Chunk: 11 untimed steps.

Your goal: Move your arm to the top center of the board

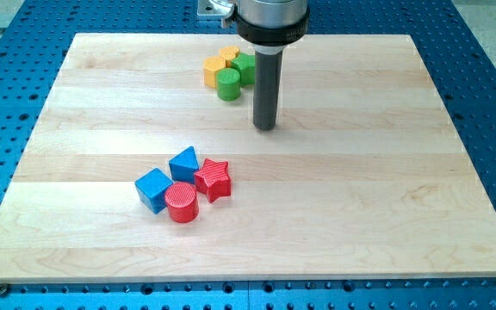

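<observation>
My tip (266, 127) rests on the wooden board (360, 172), in the upper middle of the view. A cluster of blocks lies just to its upper left: a green cylinder (227, 83), a green block (245, 65), a yellow block (213, 70) and a yellow hexagon (228, 56). The green cylinder is nearest, a short gap to the left of the rod. A second cluster lies below and left of the tip: a blue triangular block (184, 163), a blue cube (154, 189), a red star (213, 179) and a red cylinder (181, 202).
The board sits on a blue perforated table (480, 52). The arm's grey mount (270, 19) hangs over the board's top edge, with a metal bracket (214, 8) beside it.
</observation>
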{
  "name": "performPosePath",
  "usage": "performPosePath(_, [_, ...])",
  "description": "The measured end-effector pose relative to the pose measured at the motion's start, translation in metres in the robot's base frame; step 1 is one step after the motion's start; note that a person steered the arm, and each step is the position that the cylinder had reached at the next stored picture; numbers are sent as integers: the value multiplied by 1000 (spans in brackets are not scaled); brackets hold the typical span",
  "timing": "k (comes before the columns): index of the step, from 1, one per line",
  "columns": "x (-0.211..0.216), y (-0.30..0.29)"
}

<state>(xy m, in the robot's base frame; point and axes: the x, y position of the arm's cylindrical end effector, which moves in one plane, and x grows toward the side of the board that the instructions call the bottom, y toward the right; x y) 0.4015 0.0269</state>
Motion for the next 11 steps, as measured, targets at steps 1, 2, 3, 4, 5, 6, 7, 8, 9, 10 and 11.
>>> performPosePath(1, [0,0])
performPosePath(2, [1,0])
performPosePath(3, [9,-2])
performPosePath(4, [15,17])
performPosePath(5, [-28,96])
performPosePath(6, [-106,125])
performPosePath(7, [-163,120])
performPosePath(8, [-188,93])
performPosePath(9, [-197,55])
performPosePath(10, [-184,-9])
performPosePath(11, [-139,-29])
